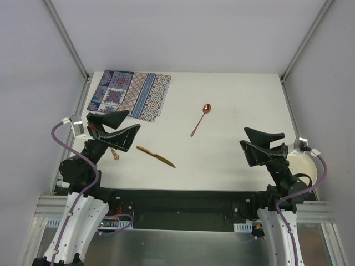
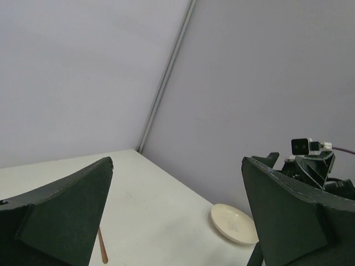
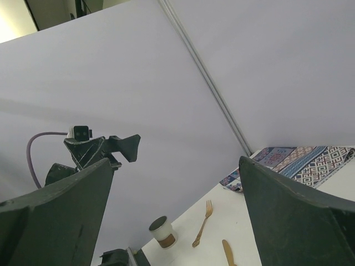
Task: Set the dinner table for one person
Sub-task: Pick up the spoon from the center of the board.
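dinner table (image 1: 233, 105) lying white | left gripper (image 1: 133, 119) gaping empty, hiding most of fork (image 1: 115, 154) | right gripper (image 1: 243, 136) gaping empty | plate (image 1: 304, 166) showing only partly

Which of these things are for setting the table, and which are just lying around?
For the job: dinner table, placemat, plate, cup, fork, knife, spoon.
Just lying about: nothing loose; only the frame rails, part of the rig.

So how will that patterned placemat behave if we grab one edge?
Probably floppy: the placemat looks like thin cloth, apparently folded over itself. Gripped at one edge, it would likely drape rather than lift flat. Pushed, it may bunch up instead of sliding across the table.
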Controlling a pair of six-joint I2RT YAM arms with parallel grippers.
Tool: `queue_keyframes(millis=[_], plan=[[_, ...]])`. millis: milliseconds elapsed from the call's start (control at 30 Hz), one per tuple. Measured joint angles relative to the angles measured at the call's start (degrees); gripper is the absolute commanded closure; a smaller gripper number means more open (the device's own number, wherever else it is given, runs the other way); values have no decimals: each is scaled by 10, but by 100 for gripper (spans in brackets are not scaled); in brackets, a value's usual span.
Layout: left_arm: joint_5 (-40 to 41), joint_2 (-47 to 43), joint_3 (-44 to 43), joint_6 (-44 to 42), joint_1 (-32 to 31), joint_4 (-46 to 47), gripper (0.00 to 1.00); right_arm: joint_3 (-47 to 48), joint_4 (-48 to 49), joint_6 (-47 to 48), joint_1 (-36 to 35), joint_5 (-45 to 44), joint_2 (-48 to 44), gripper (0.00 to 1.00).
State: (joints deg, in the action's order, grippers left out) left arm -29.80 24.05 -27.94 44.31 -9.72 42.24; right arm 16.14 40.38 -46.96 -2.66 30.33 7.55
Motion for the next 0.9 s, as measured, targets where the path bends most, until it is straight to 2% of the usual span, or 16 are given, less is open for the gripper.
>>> queue_keyframes(millis=[267,467,533,667,800,900], plan=[[110,-45,0,-31,0,-101,1,0,-45,4,0,-10,13,1],[229,-20,0,-67,0,-156,1,0,-64,6,0,-10,32,1],[264,15,0,-81,0,-155,1,0,-65,8,0,-9,32,1],[335,151,-37,-114,7,-156,1,0,-81,22,0,-9,32,1],[349,341,-140,-108,53,-156,1,3,-126,47,0,-10,32,2],[352,470,-250,-104,85,-184,1,24,-185,77,0,-10,38,3]])
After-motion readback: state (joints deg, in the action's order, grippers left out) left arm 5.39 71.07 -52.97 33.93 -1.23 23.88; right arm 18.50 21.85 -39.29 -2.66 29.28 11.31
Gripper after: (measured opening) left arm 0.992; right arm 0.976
